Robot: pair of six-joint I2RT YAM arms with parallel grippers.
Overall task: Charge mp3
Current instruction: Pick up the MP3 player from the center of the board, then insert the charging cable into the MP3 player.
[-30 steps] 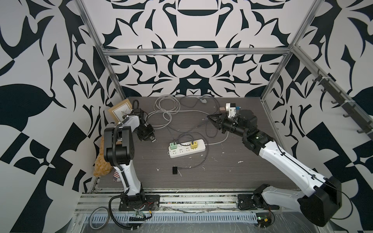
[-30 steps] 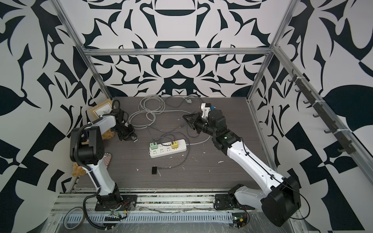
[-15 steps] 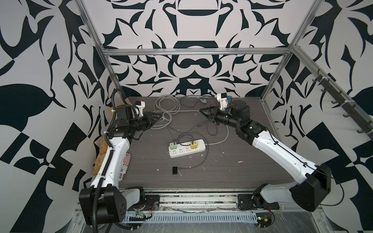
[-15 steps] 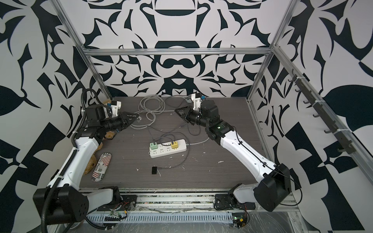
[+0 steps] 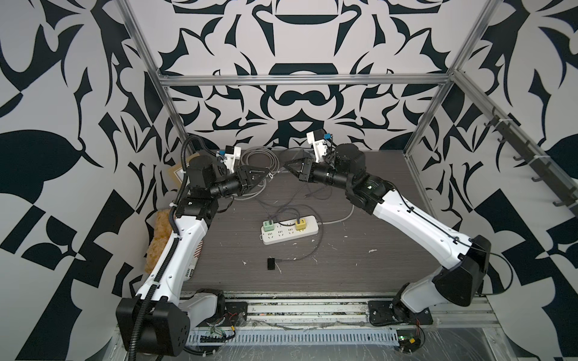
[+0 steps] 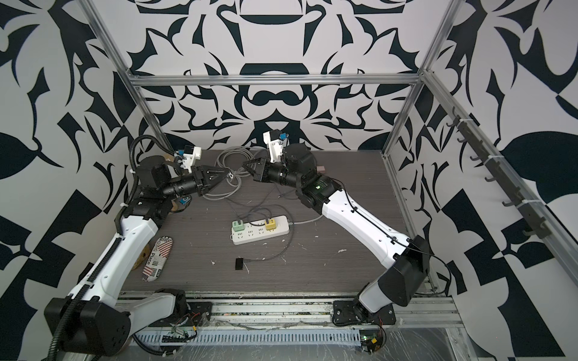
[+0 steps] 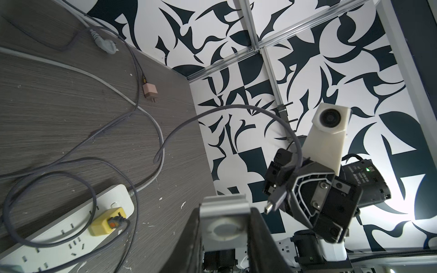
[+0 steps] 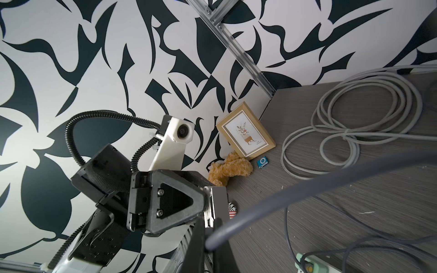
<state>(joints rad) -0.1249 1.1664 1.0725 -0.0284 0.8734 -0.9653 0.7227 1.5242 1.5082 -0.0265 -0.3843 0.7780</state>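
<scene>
Blue and tiny, a device [image 8: 262, 162] lies flat on the grey wood-grain worktop [image 5: 375, 265] in the far left corner, just beside a gold picture frame [image 8: 246, 132] that leans on the wall and close to a tan teddy [image 8: 233, 168]; neither arm touches it. Both arms are raised over the far middle of the worktop, their tips facing each other with a small gap between. The left claw [image 5: 265, 175] is clamped on the mp3, a small silver device [image 7: 222, 221] with a pale ring on its face. The right claw [image 5: 289, 165] is closed on a dark grey cable [image 7: 236, 109], whose metal plug [image 7: 272, 208] sticks out past the fingers toward the silver device without touching it. Nearer, in the middle, a white power strip [image 5: 291, 233] carries a green charger cube [image 5: 268, 225] and a yellow charger cube [image 5: 301, 224]. A small black device [image 5: 271, 263] lies nearer still.
</scene>
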